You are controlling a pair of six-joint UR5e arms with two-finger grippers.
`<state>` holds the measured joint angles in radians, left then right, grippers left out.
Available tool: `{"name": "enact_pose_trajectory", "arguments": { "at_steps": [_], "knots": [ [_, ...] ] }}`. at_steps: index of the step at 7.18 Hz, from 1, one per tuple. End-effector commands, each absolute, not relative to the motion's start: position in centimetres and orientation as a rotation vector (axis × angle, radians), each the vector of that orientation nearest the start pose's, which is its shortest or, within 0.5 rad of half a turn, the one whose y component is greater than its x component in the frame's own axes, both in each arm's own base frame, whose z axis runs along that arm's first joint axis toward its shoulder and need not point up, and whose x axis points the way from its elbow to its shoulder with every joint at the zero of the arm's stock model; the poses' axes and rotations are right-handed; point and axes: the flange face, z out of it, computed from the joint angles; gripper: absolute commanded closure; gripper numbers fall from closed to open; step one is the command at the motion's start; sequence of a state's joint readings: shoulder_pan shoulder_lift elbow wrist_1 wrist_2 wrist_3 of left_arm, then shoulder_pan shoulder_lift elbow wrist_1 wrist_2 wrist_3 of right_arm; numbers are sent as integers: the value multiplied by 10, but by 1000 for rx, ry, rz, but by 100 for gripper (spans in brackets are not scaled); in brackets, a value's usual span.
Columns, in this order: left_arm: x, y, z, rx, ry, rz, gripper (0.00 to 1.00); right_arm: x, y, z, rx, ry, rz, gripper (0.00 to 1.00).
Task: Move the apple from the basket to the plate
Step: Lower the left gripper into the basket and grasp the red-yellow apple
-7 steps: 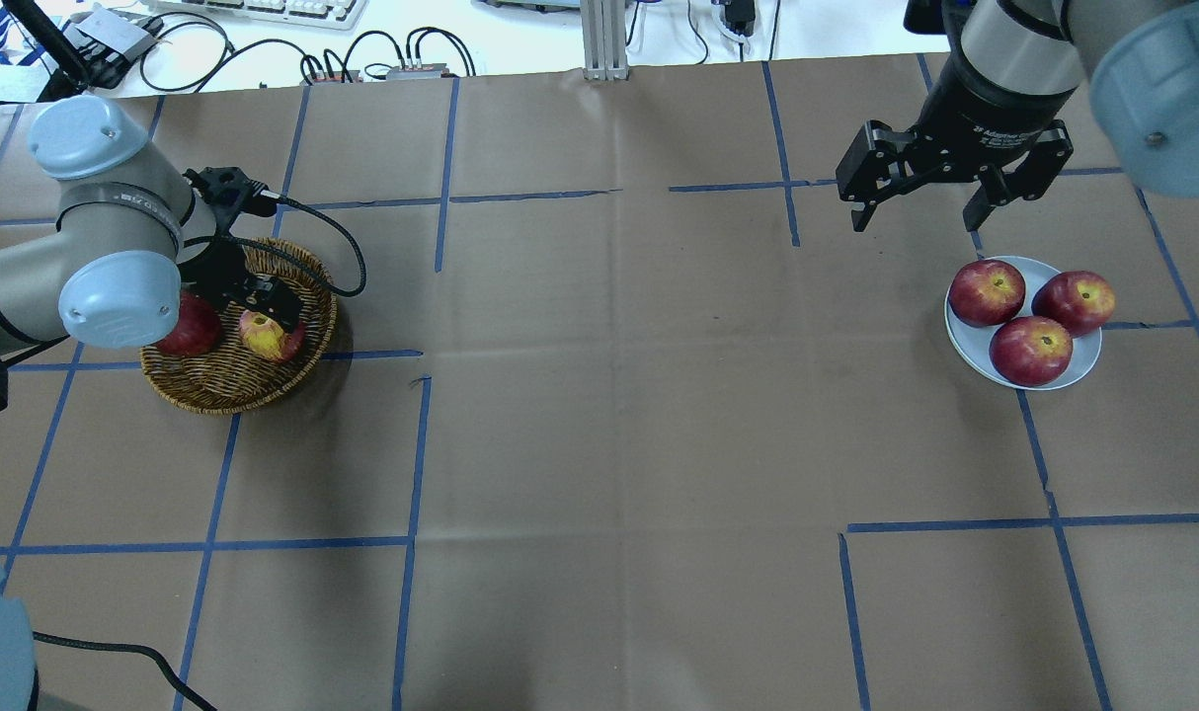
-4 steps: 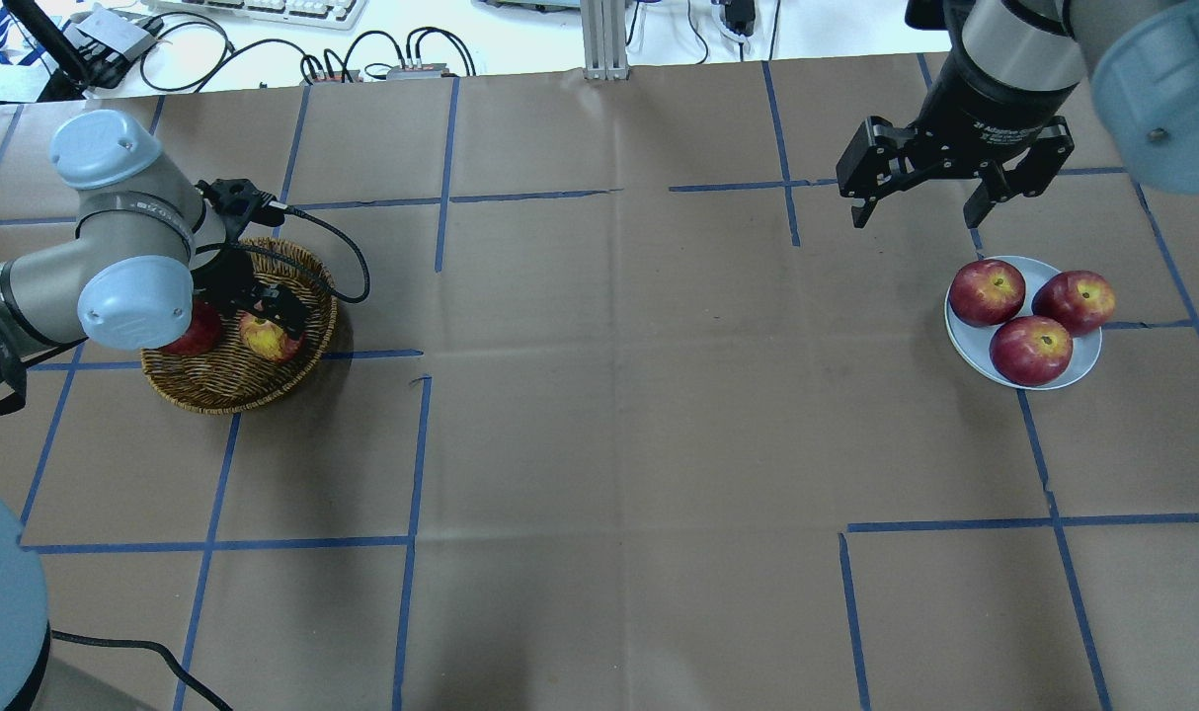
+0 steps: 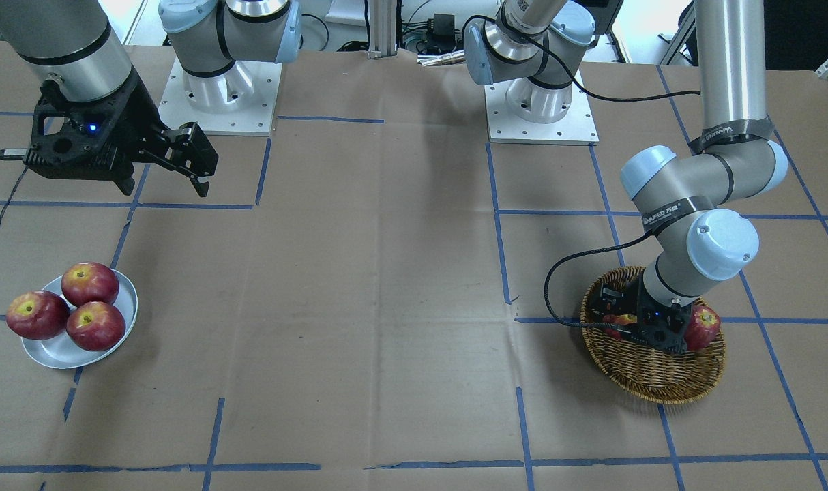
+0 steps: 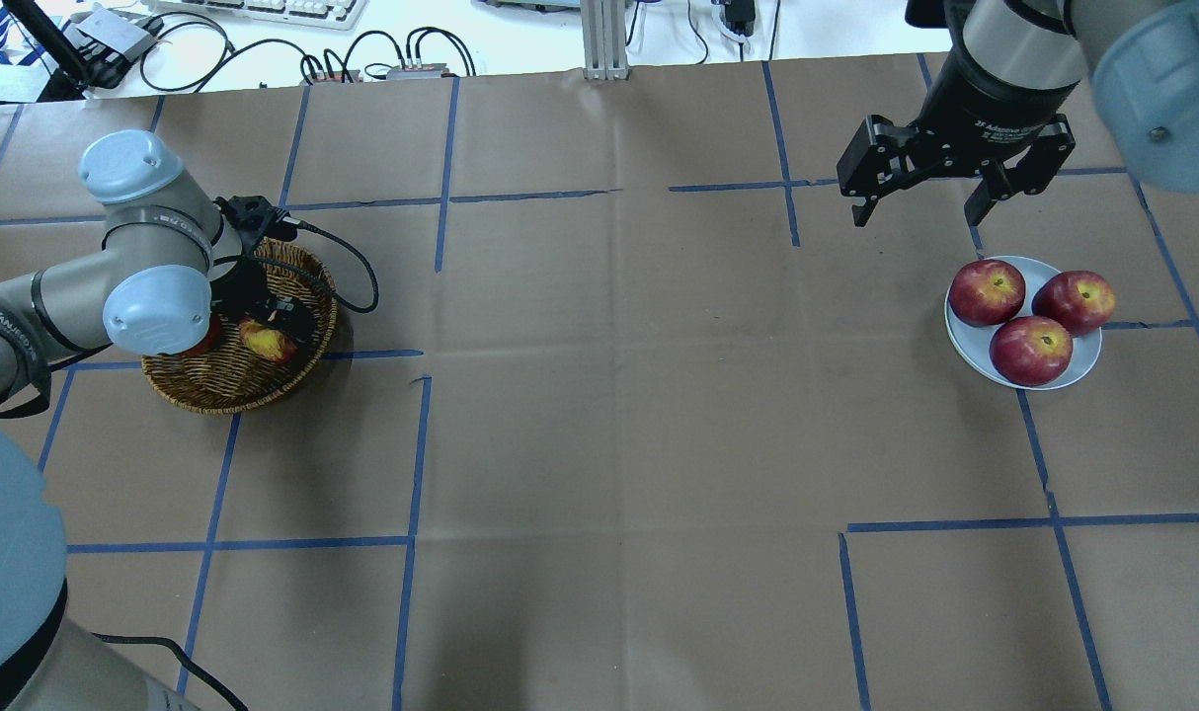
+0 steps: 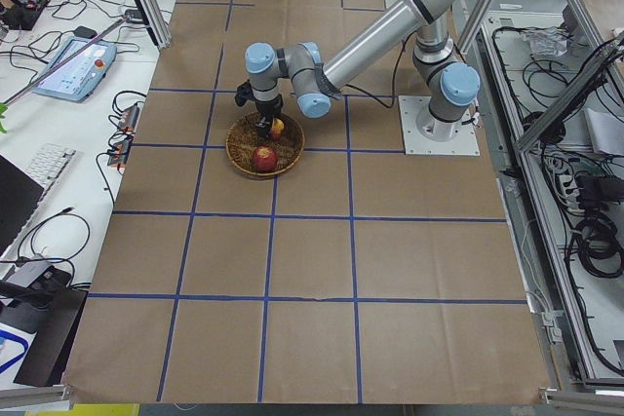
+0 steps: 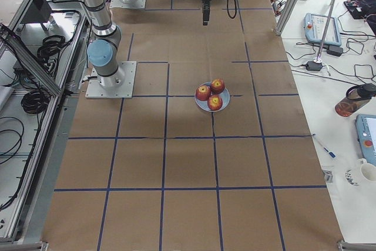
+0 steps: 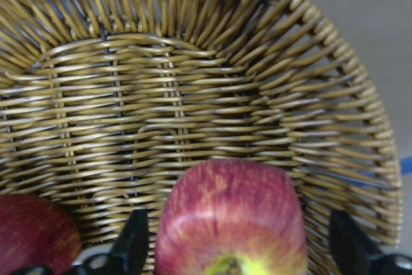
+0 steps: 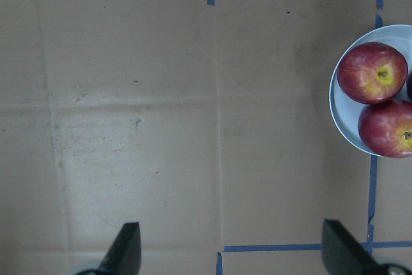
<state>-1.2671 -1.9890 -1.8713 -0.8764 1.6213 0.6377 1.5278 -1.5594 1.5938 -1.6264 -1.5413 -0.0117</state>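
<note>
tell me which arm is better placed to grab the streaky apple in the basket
Left. The left tool is down in the basket, open around the apple; the right tool hangs open by the plate, far across the table.

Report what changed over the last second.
The left gripper came down into the basket and now straddles the apple, jaws open, nothing gripped yet. The apple lies about where it was. The right gripper stays open near the plate, whose three dark red apples have not moved.
</note>
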Motion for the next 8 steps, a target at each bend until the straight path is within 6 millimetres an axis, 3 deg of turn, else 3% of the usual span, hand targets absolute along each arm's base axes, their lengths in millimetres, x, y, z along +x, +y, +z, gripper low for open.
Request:
{"name": "enact_pose_trajectory", "arguments": {
  "at_steps": [1, 3, 4, 5, 6, 7, 8],
  "knots": [
    [45, -578, 205, 482, 3057, 31, 49, 115, -504, 477, 43, 3113, -35, 0],
    [35, -592, 264, 369, 3058, -30, 49, 115, -503, 482, 42, 3114, -65, 0],
    [19, -600, 290, 296, 3077, -28, 49, 114, -503, 482, 42, 3117, -66, 0],
    [-34, -605, 303, 307, 3078, -24, 49, 115, -502, 484, 40, 3117, -75, 0],
    [-95, -604, 305, 256, 3089, -46, 49, 115, -502, 485, 42, 3116, -75, 0],
    [-143, -601, 307, 216, 3097, -78, 49, 117, -501, 484, 37, 3117, -75, 0],
    [-195, -590, 297, 160, 3110, -60, 49, 117, -501, 485, 35, 3117, -77, 0]
  ]
}}
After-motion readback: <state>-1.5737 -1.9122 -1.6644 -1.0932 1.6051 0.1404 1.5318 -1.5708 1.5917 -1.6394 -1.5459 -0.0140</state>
